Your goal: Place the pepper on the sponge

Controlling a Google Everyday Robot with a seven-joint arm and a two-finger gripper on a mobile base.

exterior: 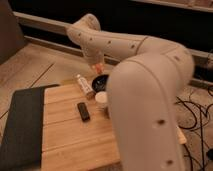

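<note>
Gripper (95, 63) hangs above black bowl (100, 81), shut on pepper (99, 67), it seems. Sponge hidden, prob. behind arm (150, 95). Slim pepper needs firm pinch, level carry, low release over pad's centre.

The closed gripper (96, 63) is blurred over the bench's (75, 137) far edge; below the fingers, the black bowl (101, 99) is half hidden by the arm (150, 100).
</note>
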